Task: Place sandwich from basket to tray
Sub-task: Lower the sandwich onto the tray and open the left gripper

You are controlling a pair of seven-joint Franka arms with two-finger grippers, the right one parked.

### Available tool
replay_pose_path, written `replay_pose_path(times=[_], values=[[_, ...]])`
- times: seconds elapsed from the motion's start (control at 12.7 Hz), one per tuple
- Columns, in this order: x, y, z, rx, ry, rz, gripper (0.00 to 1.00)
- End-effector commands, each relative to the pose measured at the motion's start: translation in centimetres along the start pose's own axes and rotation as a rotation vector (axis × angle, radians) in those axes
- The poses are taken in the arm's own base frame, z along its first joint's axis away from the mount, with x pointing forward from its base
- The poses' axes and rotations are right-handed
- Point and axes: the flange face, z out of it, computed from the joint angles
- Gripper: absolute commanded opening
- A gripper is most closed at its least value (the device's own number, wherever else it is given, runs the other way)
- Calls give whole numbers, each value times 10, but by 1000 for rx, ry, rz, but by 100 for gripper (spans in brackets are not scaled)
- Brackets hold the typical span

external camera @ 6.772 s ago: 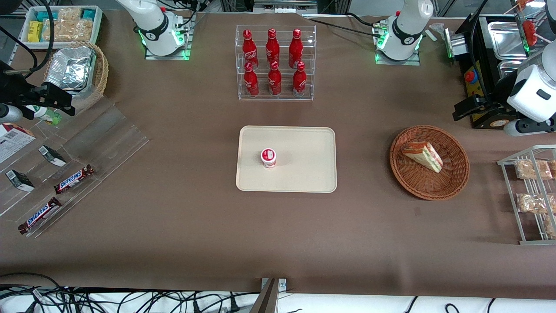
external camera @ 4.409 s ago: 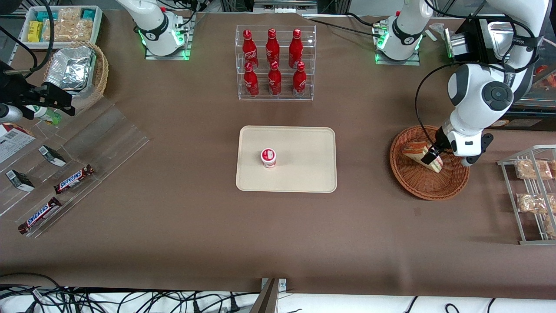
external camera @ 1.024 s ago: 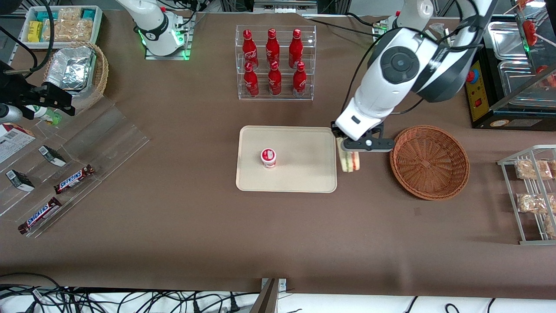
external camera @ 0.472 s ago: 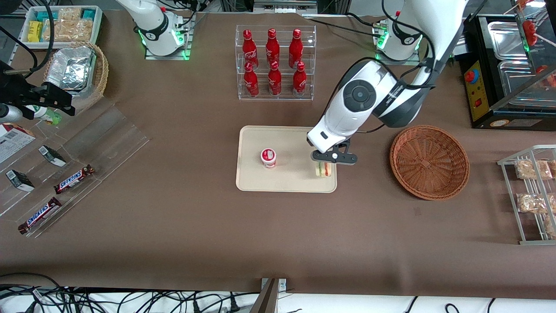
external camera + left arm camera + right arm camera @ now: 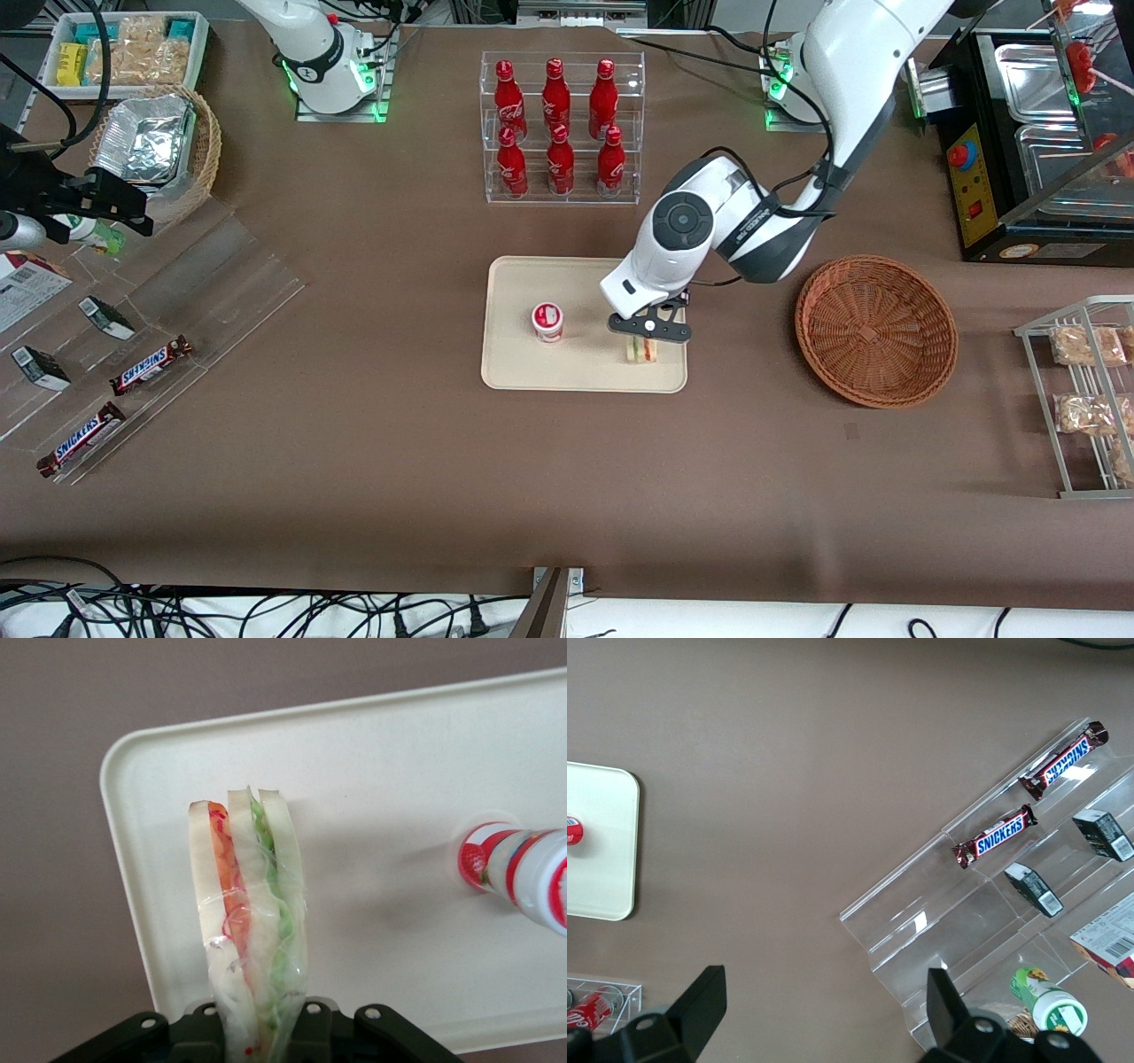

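Sandwich (image 5: pixel 251 930) layers show best from the wrist, in end effector (image 5: pixel 648 330) above tray (image 5: pixel 576 372).

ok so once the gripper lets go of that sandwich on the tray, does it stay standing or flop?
Probably flops: the sandwich hangs on edge from the gripper over the tray, a thin wedge with a narrow edge down. Its clear wrap looks slick and loose, so it may slide a little. The bread looks soft, so a hard squeeze would likely dent it.
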Motion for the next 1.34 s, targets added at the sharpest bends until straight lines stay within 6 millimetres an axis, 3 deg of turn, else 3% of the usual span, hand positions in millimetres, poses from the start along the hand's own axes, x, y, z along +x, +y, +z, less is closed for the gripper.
replay_pose_path(times=[0.0, 0.39, 0.47, 0.55, 0.63, 0.79, 1.02, 1.26], values=[[2, 10, 14, 18, 2, 7, 0], [1, 11, 36, 30, -5, 25, 0], [1, 11, 38, 35, -4, 17, 4], [-1, 14, 41, 44, -1, 4, 24], [-2, 17, 42, 59, 9, 5, 72], [-4, 18, 42, 80, 15, 14, 100], [3, 13, 28, 75, 33, -3, 100], [10, 4, -12, 86, 58, -42, 100]])
